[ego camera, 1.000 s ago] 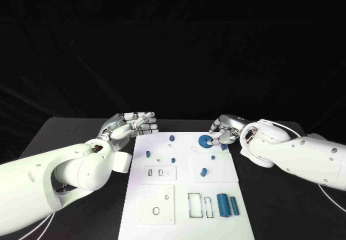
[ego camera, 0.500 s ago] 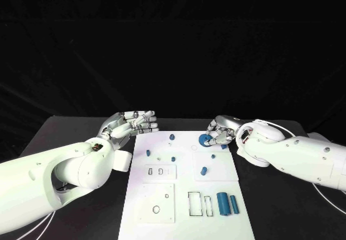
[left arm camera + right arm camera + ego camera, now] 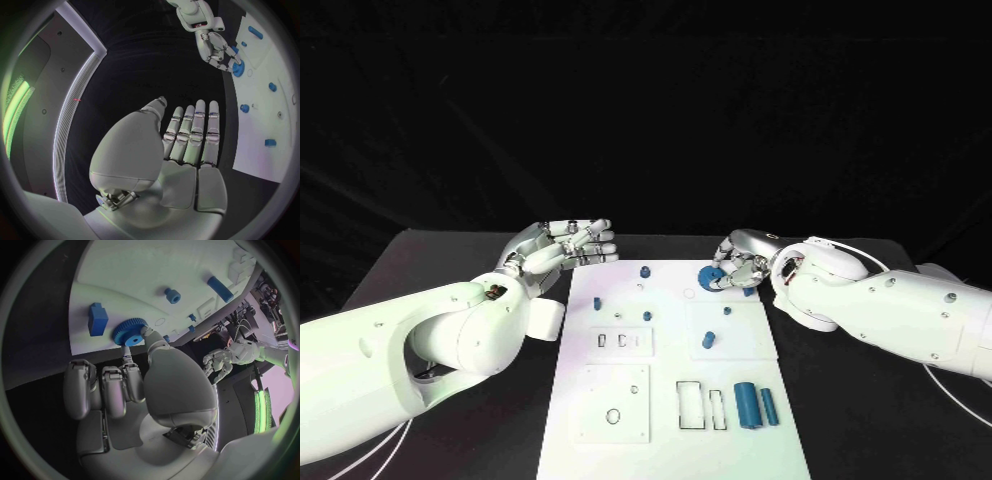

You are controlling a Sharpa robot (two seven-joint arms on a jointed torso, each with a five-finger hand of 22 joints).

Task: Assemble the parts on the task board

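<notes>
My right hand (image 3: 750, 262) pinches the round blue toothed gear (image 3: 130, 332) on the flat white task board (image 3: 668, 420). My left hand (image 3: 564, 247) holds nothing, fingers straight and side by side.

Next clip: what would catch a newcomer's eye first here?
The white task board down the middle of the black table, dotted with small blue parts. At its far end the right hand pinches a blue gear against the board. The left hand hovers beside the board's far left corner, holding nothing.
</notes>
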